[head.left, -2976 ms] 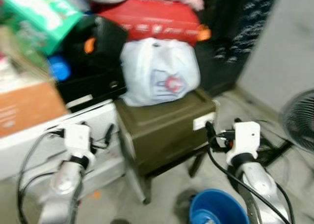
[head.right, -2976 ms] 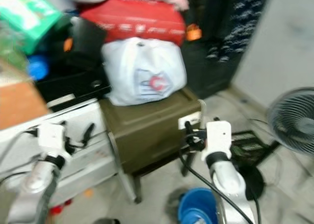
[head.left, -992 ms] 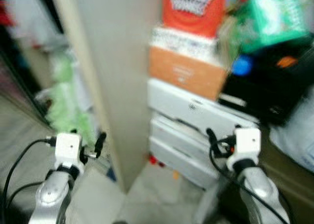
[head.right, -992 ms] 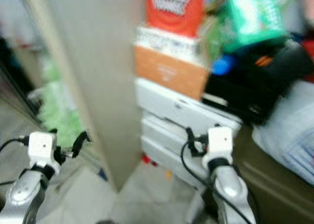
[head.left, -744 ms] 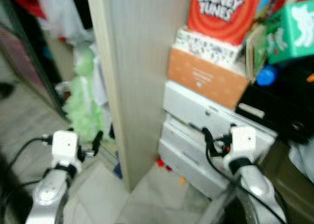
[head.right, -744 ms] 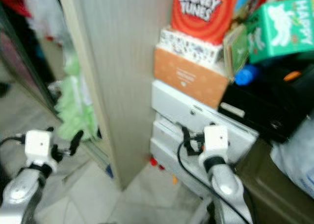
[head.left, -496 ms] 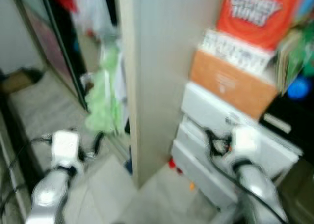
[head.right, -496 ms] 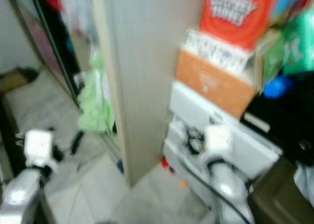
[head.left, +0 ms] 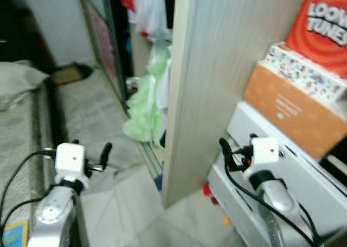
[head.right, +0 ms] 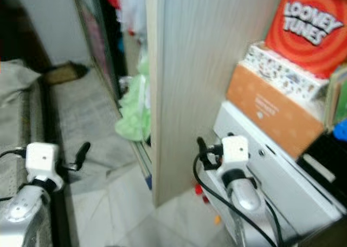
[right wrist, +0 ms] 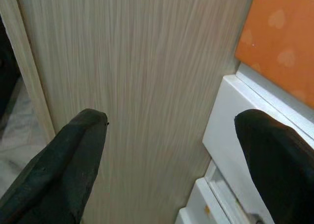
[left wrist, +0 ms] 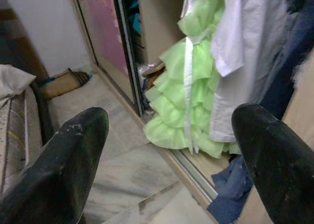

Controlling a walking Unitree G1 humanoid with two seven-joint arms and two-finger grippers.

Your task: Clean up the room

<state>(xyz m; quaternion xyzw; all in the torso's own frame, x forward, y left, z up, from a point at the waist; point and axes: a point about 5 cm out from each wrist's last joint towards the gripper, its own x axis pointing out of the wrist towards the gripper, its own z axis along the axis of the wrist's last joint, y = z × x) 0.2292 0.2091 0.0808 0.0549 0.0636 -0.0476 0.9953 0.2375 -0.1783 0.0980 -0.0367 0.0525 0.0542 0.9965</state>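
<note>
No single object was marked out for tidying, and nothing was held. The left gripper (left wrist: 164,150) was held with its fingers spread wide and empty, pointed toward the open wardrobe, where a light green ruffled dress (left wrist: 189,94) and a white garment (left wrist: 248,52) were hung, the dress's hem reaching the sliding-door track (left wrist: 189,167) at the floor's edge and a dark blue cloth (left wrist: 228,189) lying crumpled just beside that track. The right gripper (right wrist: 171,160) was likewise spread wide and empty, faced close against the pale wooden wardrobe side panel (head.left: 227,68), with white drawers (head.left: 303,171) and an orange box (head.left: 295,109) just beside it. The loose cloth and dress were judged to lie ahead of the left gripper, across the panel from the right one, so the left arm was taken to be the nearer. The dress's long axis ran vertically.
</note>
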